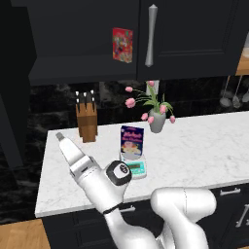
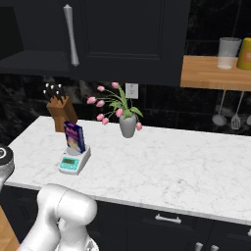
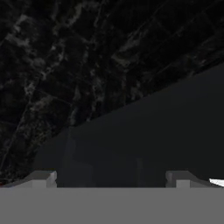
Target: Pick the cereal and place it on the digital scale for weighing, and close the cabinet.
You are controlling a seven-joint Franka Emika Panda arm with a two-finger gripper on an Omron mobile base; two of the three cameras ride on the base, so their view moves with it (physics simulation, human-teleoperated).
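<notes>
The dark-blue cereal box (image 1: 132, 141) (image 2: 74, 136) stands upright on the digital scale (image 1: 136, 168) (image 2: 72, 163), near the front of the white marble counter (image 1: 194, 151). My gripper (image 1: 59, 137) is left of the box and apart from it, pointing up and to the left over the counter's left end. In the hand view the gripper (image 3: 111, 179) is open with nothing between its fingertips (image 3: 41, 178), facing the dark backsplash and a dark panel. The black cabinet (image 1: 87, 34) is open on its left half, while its right door with the silver bar handle (image 1: 151, 35) (image 2: 71, 34) is shut.
A red cereal box (image 1: 122, 44) stands on the open cabinet shelf. A knife block (image 1: 86, 121) (image 2: 61, 113) and a vase of pink tulips (image 1: 156, 119) (image 2: 127, 125) stand at the back of the counter. A wooden shelf (image 2: 211, 73) holds a cup at the right.
</notes>
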